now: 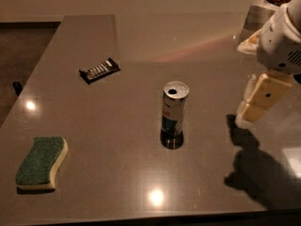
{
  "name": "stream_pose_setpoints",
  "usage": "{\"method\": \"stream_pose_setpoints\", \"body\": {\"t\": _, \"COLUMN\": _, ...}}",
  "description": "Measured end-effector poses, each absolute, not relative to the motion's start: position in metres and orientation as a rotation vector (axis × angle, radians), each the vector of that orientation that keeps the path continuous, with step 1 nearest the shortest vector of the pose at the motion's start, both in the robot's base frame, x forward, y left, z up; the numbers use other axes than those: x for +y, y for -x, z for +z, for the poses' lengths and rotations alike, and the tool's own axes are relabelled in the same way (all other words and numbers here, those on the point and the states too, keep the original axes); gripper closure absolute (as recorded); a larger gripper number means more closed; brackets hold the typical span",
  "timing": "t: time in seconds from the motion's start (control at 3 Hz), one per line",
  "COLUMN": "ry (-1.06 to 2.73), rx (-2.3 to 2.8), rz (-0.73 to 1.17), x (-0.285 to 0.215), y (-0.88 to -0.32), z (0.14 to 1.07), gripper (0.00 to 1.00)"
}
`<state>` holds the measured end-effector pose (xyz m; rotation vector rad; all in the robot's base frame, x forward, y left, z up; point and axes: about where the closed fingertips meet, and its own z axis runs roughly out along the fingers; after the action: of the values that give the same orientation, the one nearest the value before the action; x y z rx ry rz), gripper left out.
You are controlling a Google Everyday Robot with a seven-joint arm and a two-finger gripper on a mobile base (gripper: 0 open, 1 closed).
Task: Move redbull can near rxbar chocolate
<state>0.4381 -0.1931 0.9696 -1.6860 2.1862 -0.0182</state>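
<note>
While the gripper (256, 102) hangs apart from the redbull can (174, 111) — wide open — approach level, clasp its middle.

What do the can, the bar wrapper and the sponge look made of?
The redbull can: likely thin metal, shiny silver top, glossy printed side. The rxbar chocolate: black wrapper, probably plastic film, slight sheen. The sponge: matte green scrub layer on pale yellow foam, apparently soft. The gripper hangs to the can's right, touching nothing.

Upright redbull can (174, 109) between claw (254, 108) and rxbar chocolate (99, 70) (flat); touching neither
</note>
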Motion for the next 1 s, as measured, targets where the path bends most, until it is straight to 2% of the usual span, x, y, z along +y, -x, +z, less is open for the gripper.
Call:
{"method": "stream_pose_setpoints", "body": {"t": 0.33, "ry": 1.636, "rx": 2.101, "rz": 0.171, "x": -0.136, "y": -0.443, "z": 0.951, "gripper": 0.00}}
{"method": "stream_pose_setpoints", "body": {"t": 1.0, "ry": 1.602, "rx": 2.006, "rz": 0.396, "x": -0.070, "y": -0.453, "z": 0.933, "gripper": 0.00}}
